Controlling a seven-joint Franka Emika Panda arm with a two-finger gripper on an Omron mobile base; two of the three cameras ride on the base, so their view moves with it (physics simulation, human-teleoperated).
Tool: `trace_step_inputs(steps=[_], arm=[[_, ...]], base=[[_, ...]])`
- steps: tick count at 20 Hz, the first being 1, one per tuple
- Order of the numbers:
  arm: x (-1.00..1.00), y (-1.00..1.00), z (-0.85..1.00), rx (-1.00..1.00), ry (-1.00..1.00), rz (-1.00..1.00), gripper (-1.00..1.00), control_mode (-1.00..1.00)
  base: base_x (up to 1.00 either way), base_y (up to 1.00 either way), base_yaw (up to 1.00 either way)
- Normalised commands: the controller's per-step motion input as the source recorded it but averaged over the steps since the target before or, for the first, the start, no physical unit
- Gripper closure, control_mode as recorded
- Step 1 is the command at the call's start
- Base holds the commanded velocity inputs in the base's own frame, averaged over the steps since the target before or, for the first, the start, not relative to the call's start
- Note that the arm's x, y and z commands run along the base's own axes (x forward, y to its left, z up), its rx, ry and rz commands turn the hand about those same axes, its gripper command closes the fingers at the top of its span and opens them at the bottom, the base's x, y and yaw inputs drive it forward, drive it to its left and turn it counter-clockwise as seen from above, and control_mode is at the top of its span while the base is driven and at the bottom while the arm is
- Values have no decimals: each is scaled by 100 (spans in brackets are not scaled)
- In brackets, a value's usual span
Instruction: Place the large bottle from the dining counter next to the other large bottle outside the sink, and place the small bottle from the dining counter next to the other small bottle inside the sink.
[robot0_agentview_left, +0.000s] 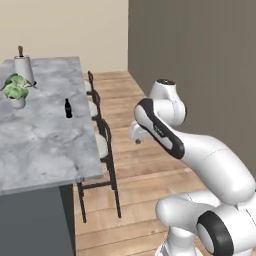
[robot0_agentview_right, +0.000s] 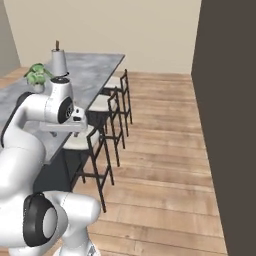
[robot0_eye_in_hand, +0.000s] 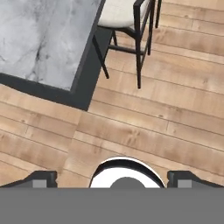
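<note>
Wooden plank flooring (robot0_agentview_right: 165, 165) runs between a long island and a dark brown wall (robot0_agentview_right: 230, 100) on the robot's right; a cream wall closes the far end.

Item: dining counter (robot0_agentview_left: 40, 140), grey-white marbled stone top on a dark grey base. Its near corner shows in the hand view, with bare floor below it.

Item: small dark bottle (robot0_agentview_left: 68, 108), upright on the counter top, close to the stool-side edge and roughly midway along it. This looks like one of the two bottles you are to move; whether it is the large or the small one you cannot tell at this size.

Item: potted green leafy plant (robot0_agentview_left: 16, 90) and, behind it, a pale grey conical vessel with a brown stopper (robot0_agentview_left: 23, 67), both at the far left of the counter, well apart from the bottle.

Item: black-framed stools with cream seats (robot0_agentview_left: 102, 145), lined along the counter's floor side, tucked near the edge.

Item: two-finger gripper (robot0_eye_in_hand: 111, 179), jaws spread wide and holding nothing, pointed down at the floor beside the counter corner, well short of the bottle.

Step in hand, as you may judge it: the approach to the first pick; nothing has been lifted.

Next move calls for: bringing the hand up and over the counter edge toward the bottle.

Open room: broad floor to the right. Watch the stool backs and the counter corner beneath the arm.
</note>
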Motion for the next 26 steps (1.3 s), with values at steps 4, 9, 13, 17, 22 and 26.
trace_step_inputs(steps=[4, 9, 13, 17, 22, 26], arm=[[0, 0, 0, 0, 0, 0, -100, 100], [0, 0, 0, 0, 0, 0, -100, 100], [0, 0, 0, 0, 0, 0, -100, 100], [0, 0, 0, 0, 0, 0, -100, 100], [0, 0, 0, 0, 0, 0, -100, 100], [0, 0, 0, 0, 0, 0, -100, 100]], base=[[54, -26, 19], [34, -25, 16], [29, -1, 6], [13, 6, 9], [0, -42, 34], [13, -49, 33]])
